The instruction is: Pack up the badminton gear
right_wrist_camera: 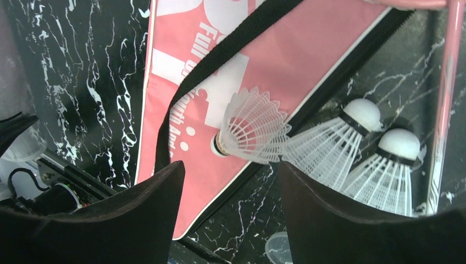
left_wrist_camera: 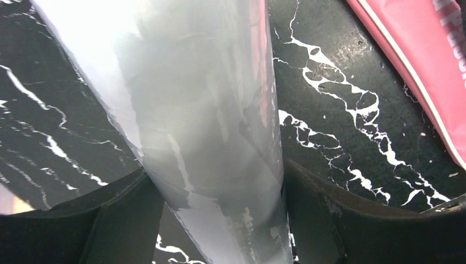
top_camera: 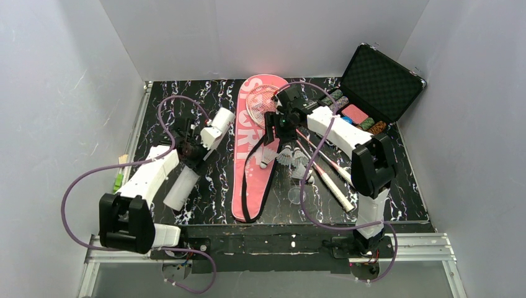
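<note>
Two claws down: tube clamped, shuttlecock lined up

Right claw (right_wrist_camera: pixel 231 170) hangs over the pink bag (right_wrist_camera: pixel 308 49), jaws fairly wide, nothing in them. One shuttlecock (right_wrist_camera: pixel 254 131) lies on the bag right ahead of the gap, near the bag's edge and just beside the black strap (right_wrist_camera: pixel 225 63). Key relation: its long axis runs across the gap, cork toward one finger, feather skirt toward the other. A close from here would, I reckon, squeeze it end to end and could flatten the skirt; a wrist turn first may serve better. Two more shuttlecocks (right_wrist_camera: pixel 335 146) sit just off the bag on the table (right_wrist_camera: pixel 82 66), side by side, with a pink racket shaft (right_wrist_camera: pixel 446 82) beside them. Right arm is the nearer one for all three: elbow high, forearm reaching toward the far middle of the table, wrist bent down.

Left claw (left_wrist_camera: pixel 214 176) straddles the white tube (left_wrist_camera: pixel 181 82), a finger touching each flank, so it is closed on the tube at about mid-length. Tube lies left of the bag, well apart from the shuttlecocks, long axis slanting from near-left to far-right. Lifted off the table. Left arm sits low, forearm reaching forward, wrist pitched down onto the tube.
</note>
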`<state>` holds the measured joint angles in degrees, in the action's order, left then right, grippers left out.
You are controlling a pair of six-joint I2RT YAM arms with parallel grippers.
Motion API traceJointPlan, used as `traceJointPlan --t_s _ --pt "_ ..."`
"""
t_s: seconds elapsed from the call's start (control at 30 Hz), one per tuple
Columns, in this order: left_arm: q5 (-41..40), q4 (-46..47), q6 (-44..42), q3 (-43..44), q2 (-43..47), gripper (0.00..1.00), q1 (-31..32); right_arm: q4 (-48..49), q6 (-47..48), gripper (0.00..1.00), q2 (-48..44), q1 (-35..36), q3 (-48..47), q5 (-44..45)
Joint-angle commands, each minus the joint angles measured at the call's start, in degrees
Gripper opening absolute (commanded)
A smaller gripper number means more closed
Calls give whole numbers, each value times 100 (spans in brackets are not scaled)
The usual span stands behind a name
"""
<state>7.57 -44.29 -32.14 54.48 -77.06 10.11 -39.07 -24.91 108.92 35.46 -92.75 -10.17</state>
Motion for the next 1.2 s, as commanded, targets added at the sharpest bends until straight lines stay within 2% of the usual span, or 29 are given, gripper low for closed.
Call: traceJointPlan --t_s 0.0,0.43,1.03,1.17 --pt "-105 -172 -428 -110 531 57 8 426 267 71 132 -149 -288 -684" --pt "146 -543 -428 21 916 53 9 942 197 62 541 -185 -58 -1402" --pt "624 -1029 -363 433 985 55 1 1106 354 54 422 -188 354 -1404" --pt "805 -1103 -460 491 1094 55 9 1155 364 44 379 -182 420 -1553"
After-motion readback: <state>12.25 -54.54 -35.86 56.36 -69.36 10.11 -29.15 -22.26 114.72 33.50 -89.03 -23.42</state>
